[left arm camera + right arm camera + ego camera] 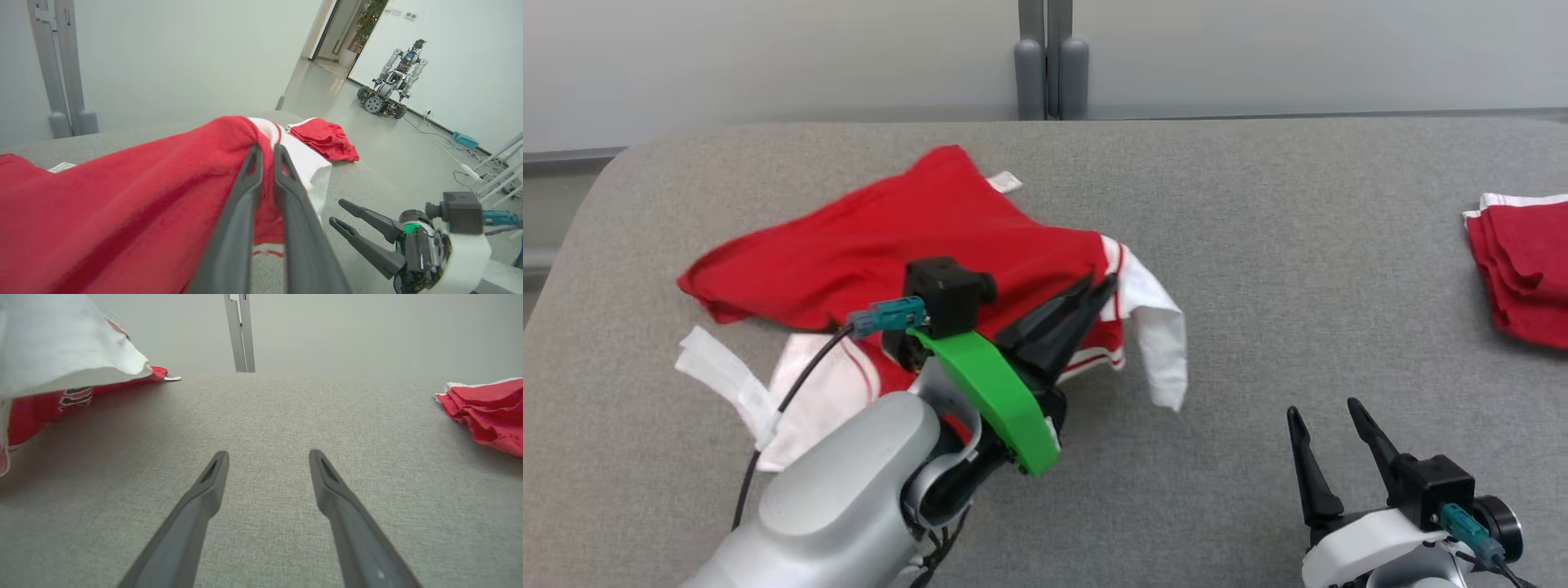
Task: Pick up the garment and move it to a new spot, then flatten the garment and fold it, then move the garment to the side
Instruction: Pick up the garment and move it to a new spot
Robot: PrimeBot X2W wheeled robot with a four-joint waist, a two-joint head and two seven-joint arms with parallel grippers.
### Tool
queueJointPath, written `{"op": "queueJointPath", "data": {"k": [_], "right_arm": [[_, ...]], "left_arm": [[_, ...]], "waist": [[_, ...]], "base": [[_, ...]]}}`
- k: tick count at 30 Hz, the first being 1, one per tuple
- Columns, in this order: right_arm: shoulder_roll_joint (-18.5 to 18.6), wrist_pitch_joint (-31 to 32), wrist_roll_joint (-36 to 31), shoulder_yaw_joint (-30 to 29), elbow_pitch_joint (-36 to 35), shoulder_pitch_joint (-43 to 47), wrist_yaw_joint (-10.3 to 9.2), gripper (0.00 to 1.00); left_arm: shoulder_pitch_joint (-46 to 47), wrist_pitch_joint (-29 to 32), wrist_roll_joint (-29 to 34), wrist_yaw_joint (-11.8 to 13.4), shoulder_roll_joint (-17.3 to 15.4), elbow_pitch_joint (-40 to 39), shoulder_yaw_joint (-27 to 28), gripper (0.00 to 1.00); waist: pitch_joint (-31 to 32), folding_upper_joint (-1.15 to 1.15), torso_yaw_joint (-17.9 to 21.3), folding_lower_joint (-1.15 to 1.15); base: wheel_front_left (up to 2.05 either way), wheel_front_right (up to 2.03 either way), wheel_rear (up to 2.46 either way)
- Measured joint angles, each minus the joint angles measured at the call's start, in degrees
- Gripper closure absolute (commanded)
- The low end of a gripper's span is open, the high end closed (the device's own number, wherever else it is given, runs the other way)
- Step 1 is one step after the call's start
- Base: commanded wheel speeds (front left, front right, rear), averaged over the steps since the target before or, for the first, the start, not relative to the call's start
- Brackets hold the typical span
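- The garment (890, 237), red with white sleeves, hangs from the left gripper over the left half of the grey table (1258, 245), well back from the table's near edge.
- The left gripper (1098, 287) has its fingers pressed together on a fold of red cloth by the striped cuff, at the end of the garment nearest the table's middle. The fold hides the tips, so I can't quite tell how much cloth sits between them.
- The right gripper (1323, 408) is spread wide and holds nothing. It sits low over bare table, close to the near edge and right of the middle.
- A thin pinch could slip as the lift goes on and drop the garment back in a heap.
- Held at one point, the rest would likely drag over the table, and the white sleeve (1160, 327) drooping beside the fingers could tuck under itself.
- The wrist's black cable (792, 384) crosses the other sleeve toward the table's left end, where it might snag the cloth.
- A folded red pile (1523, 261) occupies the table's right end, so any new spot should stop short of it.
- A grey post (1049, 73) stands beyond the table's far edge, out of the way.
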State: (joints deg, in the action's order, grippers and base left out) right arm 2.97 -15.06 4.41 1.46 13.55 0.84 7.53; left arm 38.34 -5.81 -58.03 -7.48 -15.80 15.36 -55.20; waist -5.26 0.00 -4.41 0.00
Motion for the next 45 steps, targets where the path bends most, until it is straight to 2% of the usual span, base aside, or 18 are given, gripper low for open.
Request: {"op": "queueJointPath", "data": {"k": [6, 13, 16, 20, 24, 28, 35, 41, 42, 44, 45], "right_arm": [[-0.07, 0.00, 0.71, -1.24, 0.19, 2.36, 0.00, 0.00], [-0.09, 0.00, 1.70, -1.34, -0.31, 2.93, 0.00, 0.00], [-0.09, 0.01, 1.71, -1.65, -0.58, 2.99, 0.00, 0.00], [-0.10, 0.00, 1.72, -1.89, -1.23, 2.42, 0.00, 0.00], [-0.09, 0.00, 2.04, -2.10, -1.42, 1.67, 0.00, 0.00], [-0.08, 0.01, 2.56, -2.19, -1.59, 0.77, 0.00, 0.00], [-0.09, 0.01, 3.08, -2.02, -1.67, -0.82, 0.00, 0.00], [-0.09, 0.01, 3.05, -1.31, -1.94, -2.98, 0.00, 0.00], [-0.10, 0.00, 2.97, -1.27, -1.97, -3.26, 0.00, 0.00], [-0.11, 0.00, 2.82, -1.64, -2.13, -3.59, 0.00, 0.00], [-0.11, 0.00, 2.60, -1.94, -2.15, -3.62, 0.00, 0.00]], "left_arm": [[-0.14, 3.19, -1.74, 0.54, 0.14, -16.06, -1.58, 1.00], [0.16, 5.80, -4.23, 5.09, 1.64, -31.60, -0.09, 1.00], [0.82, 6.30, -6.59, 6.46, 3.49, -35.60, 1.26, 1.00], [2.74, 6.48, -7.31, 7.58, 4.39, -36.88, 3.34, 1.00], [3.54, 5.09, -8.50, 8.08, 5.20, -33.81, 6.25, 1.00], [4.09, 3.79, -7.77, 8.57, 3.89, -26.07, 8.57, 1.00], [4.94, -0.69, -5.82, 7.83, -0.02, -4.07, 13.06, 1.00], [7.94, -7.09, -1.81, 5.03, -2.00, 15.44, 15.34, 1.00], [8.33, -8.01, -1.62, 4.93, -1.96, 18.37, 16.47, 0.96], [8.78, -8.91, -1.10, 4.57, -1.29, 22.91, 18.41, 0.55], [8.82, -8.99, -0.13, 4.52, -0.81, 25.21, 19.37, 0.24]], "waist": [[2.95, 0.00, 2.24, 0.00], [4.38, 0.00, 6.10, 0.00], [4.43, 0.00, 7.65, 0.00], [3.85, 0.00, 9.53, 0.00], [2.64, 0.00, 11.38, 0.00], [0.60, 0.00, 12.81, 0.00], [-4.19, 0.00, 14.63, 0.00], [-8.47, 0.00, 15.71, 0.00], [-9.16, 0.00, 15.88, 0.00], [-10.31, 0.00, 16.11, 0.00], [-10.89, 0.00, 16.19, 0.00]], "base": [[0.00, 0.00, 0.00], [0.00, 0.00, 0.00], [0.00, 0.00, 0.00], [0.00, 0.00, 0.00], [0.00, 0.00, 0.00], [0.00, 0.00, 0.00], [0.00, 0.00, 0.00], [0.00, 0.00, 0.00], [0.00, 0.00, 0.00], [0.00, 0.00, 0.00], [0.00, 0.00, 0.00]]}}
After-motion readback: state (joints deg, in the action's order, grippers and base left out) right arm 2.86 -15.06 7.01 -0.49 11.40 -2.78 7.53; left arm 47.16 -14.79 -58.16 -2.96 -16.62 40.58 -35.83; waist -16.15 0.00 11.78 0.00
